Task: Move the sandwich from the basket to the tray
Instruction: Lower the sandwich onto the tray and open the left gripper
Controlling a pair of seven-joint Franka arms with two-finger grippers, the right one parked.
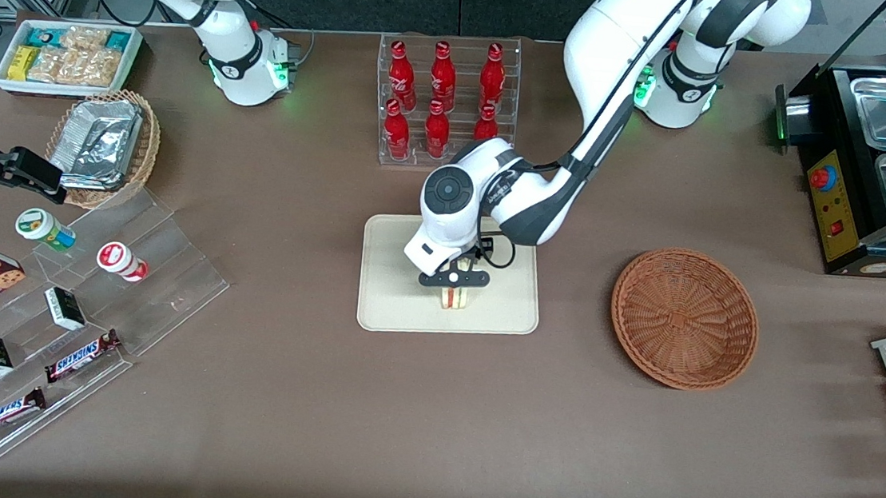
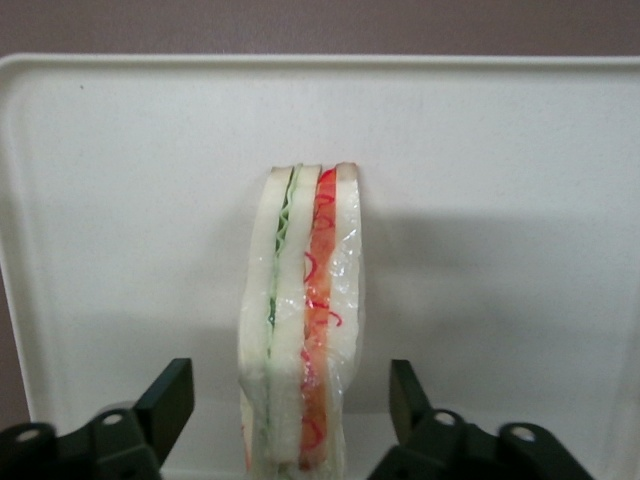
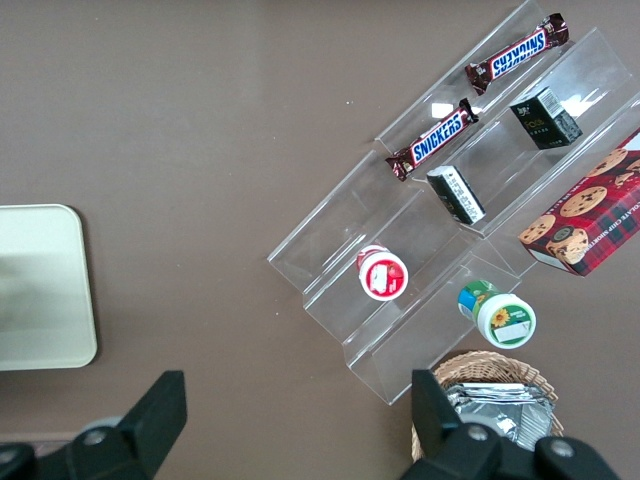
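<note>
The small triangular sandwich (image 1: 455,297) of pale white bread, with green and orange-red filling showing along its cut edge, stands on edge on the flat cream-beige rectangular tray (image 1: 390,308), around the middle of the tray. The left arm's black two-finger gripper (image 1: 454,279) hangs right over it, and in the wrist view its fingers (image 2: 168,402) are spread apart with a clear gap on each side of the bread, so it grips nothing. From the tray, the round reddish-brown woven wicker basket (image 1: 684,317) sits at about three o'clock in the front view, toward the working arm's end of the brown table (image 1: 318,398), with nothing in it. A clear rack of red bottles (image 1: 444,97) stands at twelve o'clock from the tray.
</note>
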